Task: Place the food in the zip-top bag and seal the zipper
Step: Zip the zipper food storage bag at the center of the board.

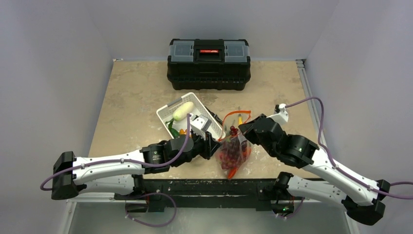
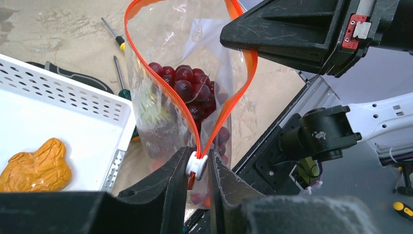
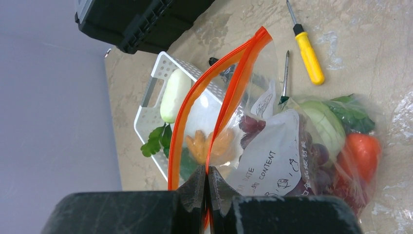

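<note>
Bag stands just beside the basket, on its side toward the arm bases. It hangs between both arms, and its mouth gapes in a wide loop.

In the bag: grapes piled high, cabbage, and a red piece low down. In the basket, not yet bagged: white oblong, orange chunk, some green leaf.

Left gripper: fingers clenched on the small white slider, at the end of the zipper nearer the basket.

Right gripper: pinched tight on the orange strip partway along one side of the mouth. Only one half of the strip runs out from between its fingertips.

Handling, judged:
- The film is thin, soft and crinkly, with no stiffness of its own. Gripped by the film, it would fold or stretch.
- The loaded belly gives it some weight, and that weight hangs off the strip.
- The strip is the only firm part, so that is where to hold it.
- The slider is small, hard and smooth, and likely to squirt out of the pads. Hold it squarely across its flat sides.
- The end away from the basket has to be kept taut so the strip lies straight for the slider.
- The grapes sit close under the mouth and may foul the track.

Step, judged: set up to seal, though food remains in the basket.
</note>
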Tool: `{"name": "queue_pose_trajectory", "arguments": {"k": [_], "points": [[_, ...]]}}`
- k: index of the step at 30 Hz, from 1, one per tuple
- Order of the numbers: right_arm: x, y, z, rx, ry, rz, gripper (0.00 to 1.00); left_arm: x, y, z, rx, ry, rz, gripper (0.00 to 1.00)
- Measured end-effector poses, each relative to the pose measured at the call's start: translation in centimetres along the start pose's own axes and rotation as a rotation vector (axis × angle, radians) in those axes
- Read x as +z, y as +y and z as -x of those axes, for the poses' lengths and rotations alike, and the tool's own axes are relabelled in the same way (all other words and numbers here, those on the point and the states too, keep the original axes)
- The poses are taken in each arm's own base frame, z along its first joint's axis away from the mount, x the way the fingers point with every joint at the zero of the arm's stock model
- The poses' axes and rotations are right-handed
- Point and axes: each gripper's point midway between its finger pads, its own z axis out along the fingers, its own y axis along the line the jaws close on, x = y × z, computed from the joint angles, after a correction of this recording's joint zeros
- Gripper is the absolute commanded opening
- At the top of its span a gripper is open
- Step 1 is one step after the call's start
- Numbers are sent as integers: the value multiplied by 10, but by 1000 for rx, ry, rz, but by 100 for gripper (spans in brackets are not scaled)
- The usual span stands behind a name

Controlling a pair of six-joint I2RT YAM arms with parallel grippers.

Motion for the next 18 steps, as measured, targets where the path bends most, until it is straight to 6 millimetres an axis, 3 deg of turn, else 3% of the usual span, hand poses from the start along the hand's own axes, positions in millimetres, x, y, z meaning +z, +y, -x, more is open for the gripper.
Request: {"name": "queue_pose_trajectory", "arguments": {"k": [3,5,18], "points": [[-1,-1,2,0,-4,1,0,1,1,-2,7,-7,-9,40],[-2,-1,3,-1,-7,3,0,1,-1,-2,9,-6,-17,45],[-3,-2,6,-5,-23,4,0,0,-5,-11,8,19,-42,41]]}}
